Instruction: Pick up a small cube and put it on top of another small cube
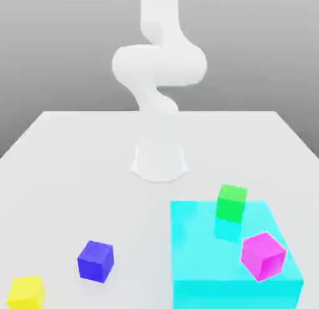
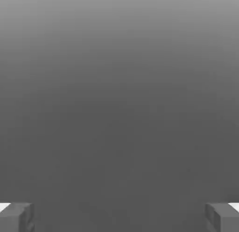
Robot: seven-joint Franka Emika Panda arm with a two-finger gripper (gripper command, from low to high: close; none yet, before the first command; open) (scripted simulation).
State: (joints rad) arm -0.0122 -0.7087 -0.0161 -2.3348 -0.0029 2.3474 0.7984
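1. Exterior view: the white arm rises from its base at the middle of the pale tabletop, coils once and runs out past the upper edge of the picture, so its far end sits high above everything on the surface
2. Exterior view: the small cube, dark blue, rests flat on the tabletop toward the exterior view's left and on the near side of the base, free on all sides; a yellow cube lies near it, further to that left and closer to the camera
3. Exterior view: a large cyan block sits toward the exterior view's right, carrying a green cube at its far edge and a magenta cube, tilted, nearer its front
4. Hand view: the gripper shows two grey fingertips set far apart at opposite edges of the picture, so it is wide open with nothing between them; beyond them is plain grey background, no cube and no tabletop
5. Judgement: the camera on the hand seems to face outward, not down, so the blue cube lies well below the gripper; the coming move turns on tipping the hand downward and descending toward the exterior view's left front, where that cube waits
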